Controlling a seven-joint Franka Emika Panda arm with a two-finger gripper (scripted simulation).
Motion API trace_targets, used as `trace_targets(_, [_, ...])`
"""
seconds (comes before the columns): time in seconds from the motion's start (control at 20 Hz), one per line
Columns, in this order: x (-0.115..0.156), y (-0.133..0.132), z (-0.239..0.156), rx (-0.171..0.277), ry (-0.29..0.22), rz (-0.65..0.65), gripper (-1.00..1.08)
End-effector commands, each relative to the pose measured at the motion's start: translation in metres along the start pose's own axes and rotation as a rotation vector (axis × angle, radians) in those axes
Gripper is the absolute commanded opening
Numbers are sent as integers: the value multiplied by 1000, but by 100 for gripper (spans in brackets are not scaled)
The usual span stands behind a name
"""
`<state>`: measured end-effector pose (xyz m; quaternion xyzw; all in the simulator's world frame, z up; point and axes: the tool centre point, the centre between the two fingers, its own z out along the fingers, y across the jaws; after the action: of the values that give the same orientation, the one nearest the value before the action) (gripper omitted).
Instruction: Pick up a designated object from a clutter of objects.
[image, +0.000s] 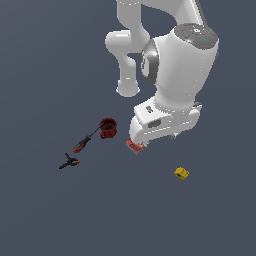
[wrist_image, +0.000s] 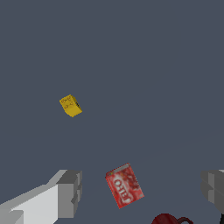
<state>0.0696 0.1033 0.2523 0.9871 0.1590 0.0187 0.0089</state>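
The designated object, a tiny bright yellow box (image: 181, 173) with dark marks, lies alone on the dark floor toward the exterior view's right. It shows again as the yellow box (wrist_image: 70, 106) in the wrist view, well away from the fingers. My gripper (wrist_image: 140, 190) is open, its grey fingers (wrist_image: 68, 192) spread wide with nothing held. It hangs above the flat red box (wrist_image: 124, 185) with white print. In the exterior view the hand partly covers that red box (image: 135, 146).
A red mug (image: 107, 128), a red-handled screwdriver (image: 85, 142) and a black-and-red clamp (image: 69, 162) lie toward the exterior view's left of the hand. The mug's rim (wrist_image: 168, 218) peeks into the wrist view. The arm's base (image: 128, 87) stands behind.
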Motion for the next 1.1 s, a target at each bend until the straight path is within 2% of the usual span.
trace_targets(0.0, [13,-15,22,-1,-6,-69,100])
trace_targets(0.5, [51,-78,113,11,-22,-332,100])
trace_targets(0.8, [60,-107,153,22,-26,-437,100])
trace_targets(1.05, [63,-122,173,29,-27,-487,100])
